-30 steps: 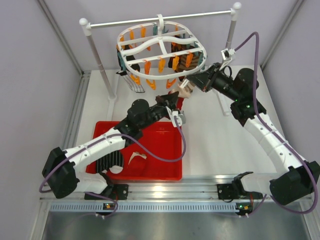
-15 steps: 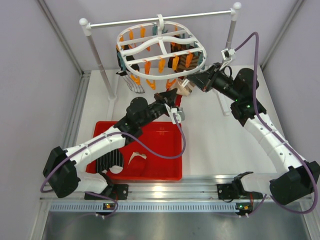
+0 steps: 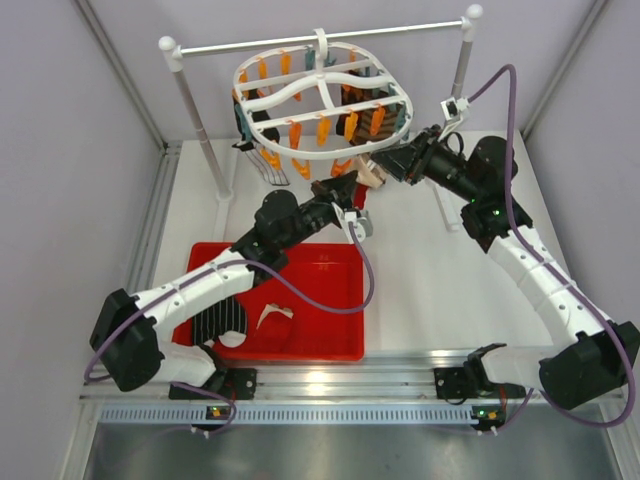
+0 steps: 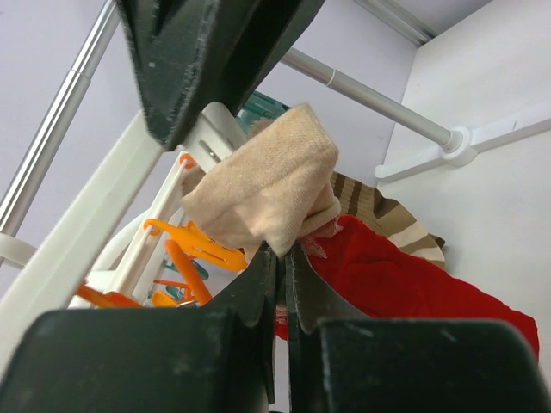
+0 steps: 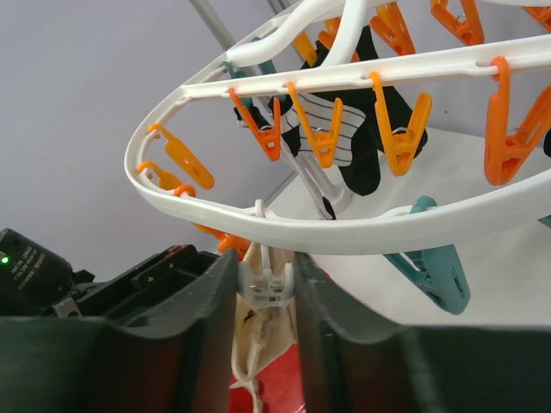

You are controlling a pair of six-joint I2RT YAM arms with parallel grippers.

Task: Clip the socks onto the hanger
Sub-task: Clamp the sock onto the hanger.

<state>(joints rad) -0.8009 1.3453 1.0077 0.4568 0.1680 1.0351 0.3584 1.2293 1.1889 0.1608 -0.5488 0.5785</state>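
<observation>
Left wrist view — left gripper (image 4: pixel 281 254) clenched on a beige sock (image 4: pixel 267 194), held up just under the hanger (image 5: pixel 387 228); a red sock (image 4: pixel 387 280) and a striped sock (image 4: pixel 379 206) hang behind. Right wrist view — right gripper (image 5: pixel 265 268) brackets a white clip (image 5: pixel 269 280) on the rim; pressing or released, cannot tell. Black sock (image 5: pixel 362 163) hangs clipped.

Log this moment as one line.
left pincer: shut on beige sock | right pincer: open around white clip | beige sock: at white clip on hanger rim
</observation>
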